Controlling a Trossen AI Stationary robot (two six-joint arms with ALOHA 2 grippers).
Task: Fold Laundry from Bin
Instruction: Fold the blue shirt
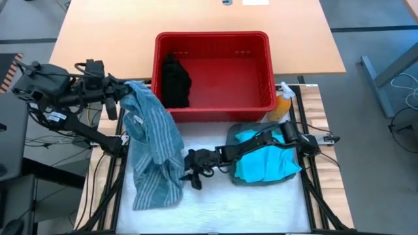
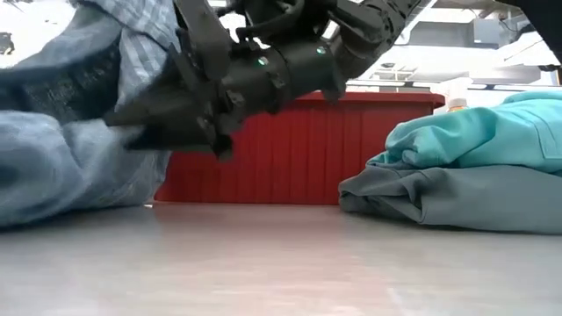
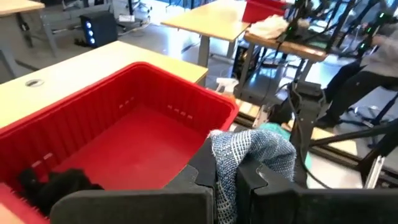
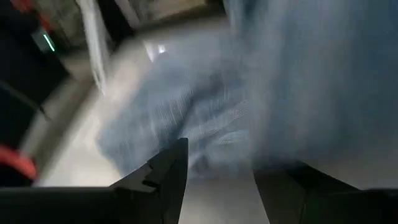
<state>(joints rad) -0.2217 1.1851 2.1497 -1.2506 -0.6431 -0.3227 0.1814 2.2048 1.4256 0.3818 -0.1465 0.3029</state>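
My left gripper [image 1: 121, 98] is up at the table's left, beside the red bin's [image 1: 261, 98] left wall. It is shut on the blue-grey striped cloth [image 1: 155, 153], which hangs down, its lower end heaped on the table. My right gripper [image 1: 191, 175] is open and low over the table, at the hanging cloth's right edge [image 2: 105, 132]; the cloth fills its wrist view [image 4: 205, 124]. A black garment [image 1: 175, 81] lies in the bin's left end. Teal garments [image 1: 264, 160] lie folded on a grey-green one [image 2: 457, 202] at the right. My left gripper pinches a bunched top part of the striped cloth [image 3: 225, 163] between its two fingers; one layer or several, I cannot tell. The fingers lie about level, pointing toward the table's right. The cloth spills over the fingertips [image 3: 258, 149] and hangs slack, its lower end [image 1: 157, 189] on the table. My right gripper: I cannot tell whether its fingertips touch the cloth.
An orange spray bottle [image 1: 282, 104] stands by the bin's right near corner. The bin sits at the far middle, against a wooden table [image 1: 98, 32]. A white work surface [image 1: 222, 209] lies near the front edge.
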